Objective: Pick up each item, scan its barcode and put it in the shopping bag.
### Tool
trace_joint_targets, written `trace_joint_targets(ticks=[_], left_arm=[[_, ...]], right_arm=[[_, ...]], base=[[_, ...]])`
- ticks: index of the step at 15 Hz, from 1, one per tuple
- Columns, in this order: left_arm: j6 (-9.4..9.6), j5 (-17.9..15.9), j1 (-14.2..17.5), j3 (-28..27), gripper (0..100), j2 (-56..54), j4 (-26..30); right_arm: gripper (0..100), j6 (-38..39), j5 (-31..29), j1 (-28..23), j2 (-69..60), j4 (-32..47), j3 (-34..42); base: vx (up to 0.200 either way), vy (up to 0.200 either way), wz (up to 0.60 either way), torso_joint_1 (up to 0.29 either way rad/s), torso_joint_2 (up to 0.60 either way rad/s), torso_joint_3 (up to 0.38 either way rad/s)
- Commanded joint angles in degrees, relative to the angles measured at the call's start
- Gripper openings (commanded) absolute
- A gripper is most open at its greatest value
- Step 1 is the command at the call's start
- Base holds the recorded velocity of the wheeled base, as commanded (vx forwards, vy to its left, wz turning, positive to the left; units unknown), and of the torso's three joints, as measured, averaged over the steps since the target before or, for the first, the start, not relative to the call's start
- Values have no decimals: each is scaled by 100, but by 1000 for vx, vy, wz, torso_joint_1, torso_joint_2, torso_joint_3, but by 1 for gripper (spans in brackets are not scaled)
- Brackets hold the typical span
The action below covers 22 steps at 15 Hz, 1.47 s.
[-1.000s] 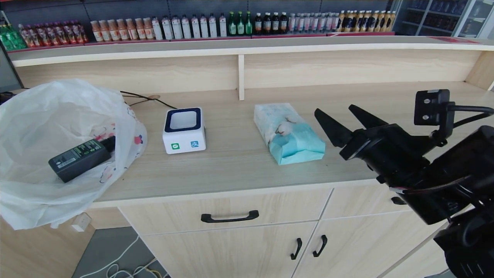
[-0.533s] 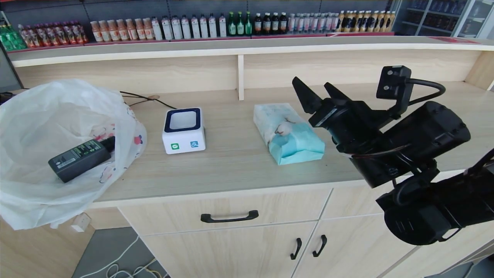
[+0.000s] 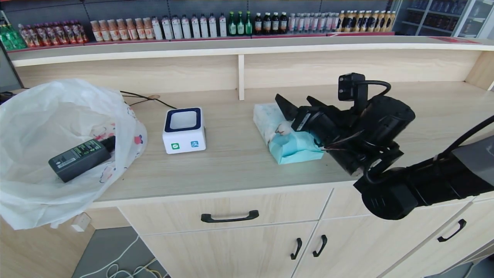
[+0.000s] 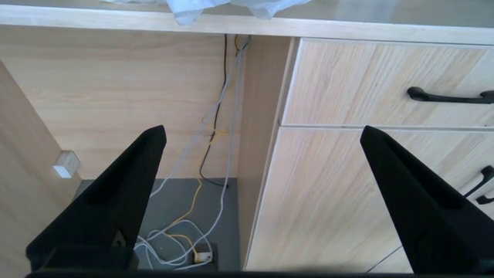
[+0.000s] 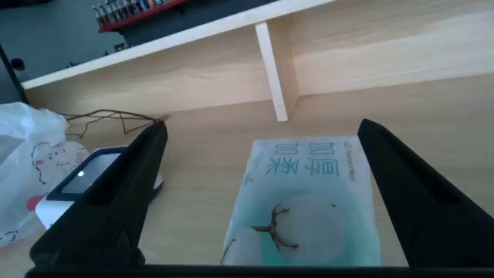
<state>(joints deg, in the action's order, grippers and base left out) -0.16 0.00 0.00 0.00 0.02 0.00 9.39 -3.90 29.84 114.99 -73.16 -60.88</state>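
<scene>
A teal and white tissue pack (image 3: 285,143) lies on the wooden counter (image 3: 231,162), right of the white scanner box (image 3: 184,130). My right gripper (image 3: 295,102) hangs open just above the pack's right far part, fingers pointing left and away. In the right wrist view the tissue pack (image 5: 309,201) lies between and below the open right gripper (image 5: 262,127), with the scanner (image 5: 85,181) farther off. The white shopping bag (image 3: 46,123) sits at the counter's left end with a black bottle inside. My left gripper (image 4: 262,131) is open, below the counter edge, facing the cabinet front.
A raised shelf with an upright divider (image 3: 241,77) runs behind the counter. A thin cable (image 3: 146,98) lies behind the scanner. Drawers and doors with black handles (image 3: 229,217) sit below. Cables (image 4: 197,232) trail on the floor by the cabinet.
My right arm has swung left from the counter's front right to over the tissue pack. Its gripper stayed open. The pack, scanner and bag have not moved.
</scene>
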Motion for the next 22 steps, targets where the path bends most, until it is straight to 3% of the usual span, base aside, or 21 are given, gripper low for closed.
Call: trace_joint_targets(ticks=[1,6,11,16,22], left_arm=[[-2,0,0,0,100,-2,0],[-2,0,0,0,100,-2,0],[-2,0,0,0,100,-2,0],[-2,0,-9,0,100,-2,0],[-2,0,0,0,100,-2,0]], right_arm=[[100,-69,135,-348,-91,1409,-1093],[100,-350,179,-532,-232,4521,-3009],[100,-403,188,-471,-768,6806,-3202],[100,-403,197,-295,-865,8010,-3211],[100,-490,179,22,-425,8107,-3325]], base=[[0,0,0,0,0,0],[0,0,0,0,0,0],[0,0,0,0,0,0],[0,0,0,0,0,0],[0,0,0,0,0,0]])
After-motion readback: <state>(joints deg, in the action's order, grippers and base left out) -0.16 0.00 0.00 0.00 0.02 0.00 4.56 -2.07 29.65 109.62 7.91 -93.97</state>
